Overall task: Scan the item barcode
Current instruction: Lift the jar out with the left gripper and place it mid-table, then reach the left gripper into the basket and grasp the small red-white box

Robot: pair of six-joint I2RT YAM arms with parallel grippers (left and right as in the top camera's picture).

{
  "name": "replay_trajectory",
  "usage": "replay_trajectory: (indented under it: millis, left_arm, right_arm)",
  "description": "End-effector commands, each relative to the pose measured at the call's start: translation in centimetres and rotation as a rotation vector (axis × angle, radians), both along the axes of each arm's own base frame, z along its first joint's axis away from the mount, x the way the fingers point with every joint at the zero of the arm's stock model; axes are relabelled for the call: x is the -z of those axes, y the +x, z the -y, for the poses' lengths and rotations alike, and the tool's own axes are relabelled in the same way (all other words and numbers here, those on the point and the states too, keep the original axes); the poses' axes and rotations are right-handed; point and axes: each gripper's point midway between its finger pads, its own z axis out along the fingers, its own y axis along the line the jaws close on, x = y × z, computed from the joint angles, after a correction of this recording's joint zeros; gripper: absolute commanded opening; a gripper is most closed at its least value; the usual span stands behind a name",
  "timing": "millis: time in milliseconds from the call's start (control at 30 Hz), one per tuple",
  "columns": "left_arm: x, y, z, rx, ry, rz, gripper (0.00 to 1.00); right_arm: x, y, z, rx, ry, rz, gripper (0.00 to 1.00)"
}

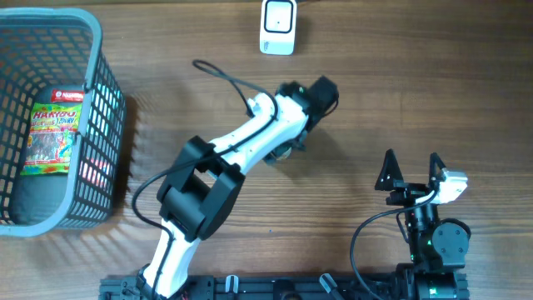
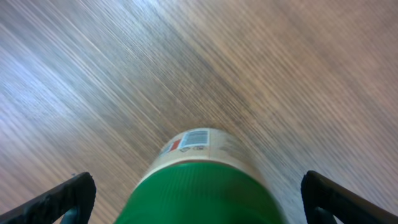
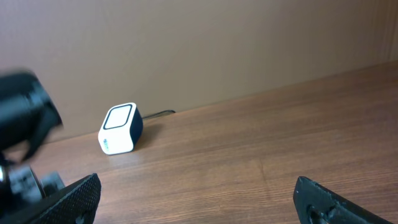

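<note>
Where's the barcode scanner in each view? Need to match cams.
Overhead: scanner at top centre.
Left wrist: not in view.
Right wrist: scanner left of centre, cable trailing right.
Shared landmark: the wood table, seen in all three views.

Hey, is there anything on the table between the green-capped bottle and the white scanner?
Nothing visible. Overhead, only bare tabletop lies between the scanner and the green-capped bottle under the left arm; the basket sits far off to the side.
</note>
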Motion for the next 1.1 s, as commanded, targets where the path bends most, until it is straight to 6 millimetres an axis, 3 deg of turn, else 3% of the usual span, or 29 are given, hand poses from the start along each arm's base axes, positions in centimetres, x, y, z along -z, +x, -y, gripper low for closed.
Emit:
replay_trajectory:
  millis: [0,100,167,233,333,433,567,633,700,867,1067]
  left_arm:
    - [-9.4,2.8,0.2,0.138,-0.048,0.112,1.0]
    - [-17.9,3.9,-1.9,0.209,-0.046,0.221,1.0]
    - [-23.3,4.4,-5.1,0.207,-0.027,0.315,1.0]
    - [-29.3,4.2,-11.7,0.089,0.015,0.439,1.0]
    - [-33.4,3.4,-19.5,-0.081,0.005,0.537,1.0]
    - [-34.9,1.8,-27.4,-0.28,-0.026,0.573,1.0]
    - [-33.4,0.6,-34.6,-0.413,-0.039,0.507,1.0]
    - [-30.7,-0.6,-38.0,-0.509,-0.024,0.413,1.0]
    - [-27.7,-1.9,-40.0,-0.583,-0.018,0.309,1.0]
    - [-21.6,-5.1,-42.2,-0.77,-0.022,0.108,1.0]
    - [-16.1,-7.4,-43.7,-0.844,-0.029,-0.041,1.0]
  right_arm:
    - [-0.2,0.0,-0.4,-0.02,-0.017,0.011,1.0]
    - [-0.2,0.0,-0.4,-0.02,-0.017,0.011,1.0]
    - [-0.2,0.0,-0.4,-0.02,-0.017,0.011,1.0]
    - [-0.2,0.0,-0.4,-0.02,-0.017,0.011,1.0]
    - [-0.2,0.0,-0.4,-0.02,-0.017,0.011,1.0]
    - [-0.2,0.0,-0.4,-0.02,-0.017,0.011,1.0]
    - [-0.2,0.0,-0.4,-0.02,-0.017,0.011,1.0]
    - [-0.2,0.0,-0.4,-0.02,-0.017,0.011,1.0]
    - [-0.2,0.0,-0.4,-0.02,-0.017,0.011,1.0]
    - [-0.2,0.0,-0.4,-0.02,-0.017,0.011,1.0]
    - [-0.2,0.0,-0.4,-0.02,-0.017,0.011,0.99]
